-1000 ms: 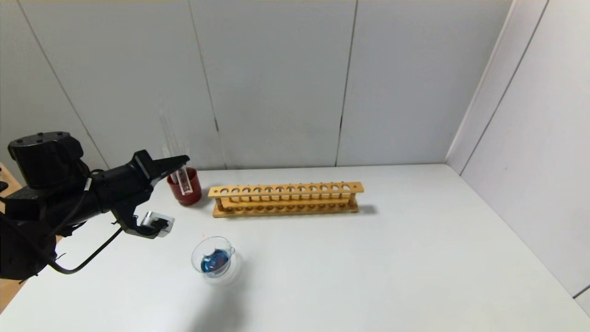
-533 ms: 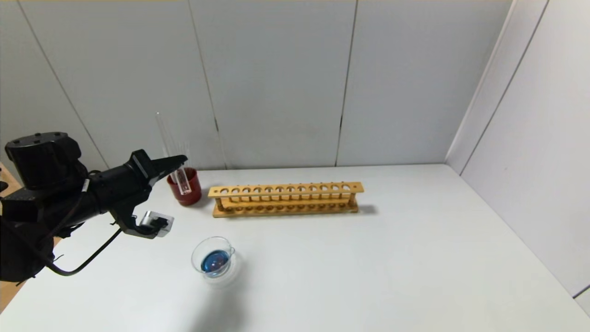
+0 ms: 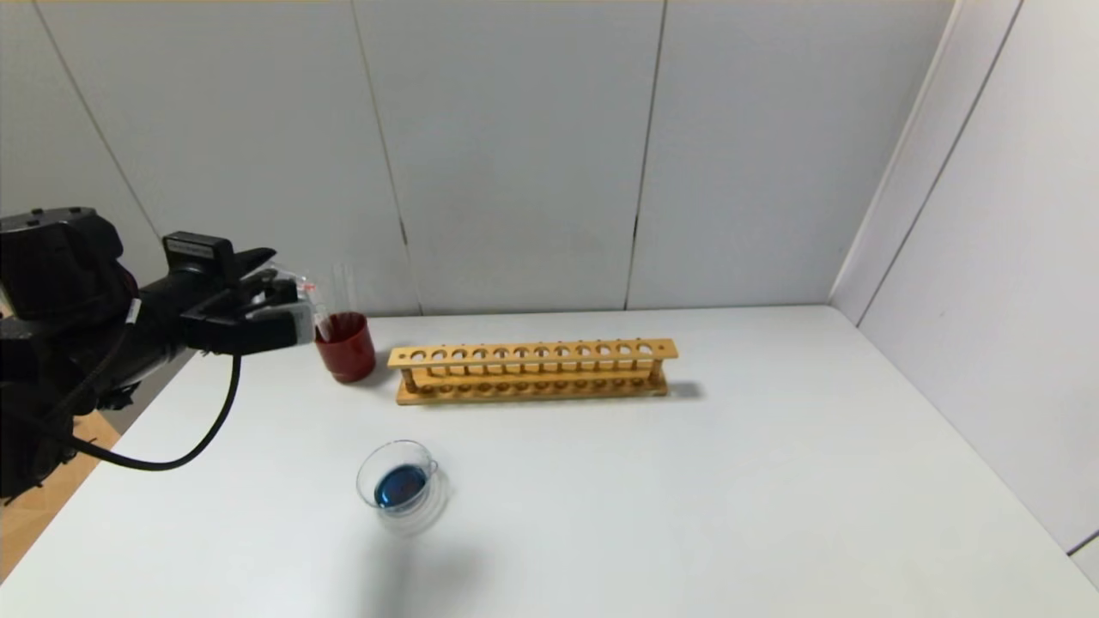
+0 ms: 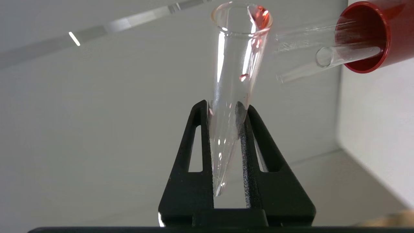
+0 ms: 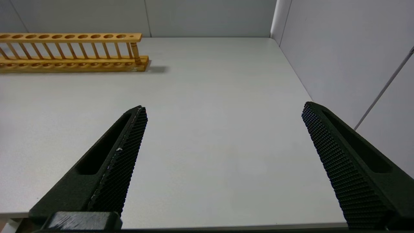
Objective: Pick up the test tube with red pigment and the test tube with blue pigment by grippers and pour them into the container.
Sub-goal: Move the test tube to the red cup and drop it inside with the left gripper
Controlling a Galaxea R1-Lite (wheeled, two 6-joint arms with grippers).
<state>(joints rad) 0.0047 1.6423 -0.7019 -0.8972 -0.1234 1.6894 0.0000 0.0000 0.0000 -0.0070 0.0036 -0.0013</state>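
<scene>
- Gripping the test tube with red pigment (image 4: 234, 68), the left gripper (image 4: 226, 106) has both fingers pressed against the glass, at 9 o'clock of the dark red cup (image 3: 346, 346).
- Red droplets cling near the tube's open mouth.
- Container (image 3: 402, 487), holding blue liquid, sits at 7 o'clock of the wooden rack (image 3: 531, 370).
- Right gripper (image 5: 223, 129) hovers over the table (image 5: 210, 97), fingers spread wide, holding nothing.
</scene>
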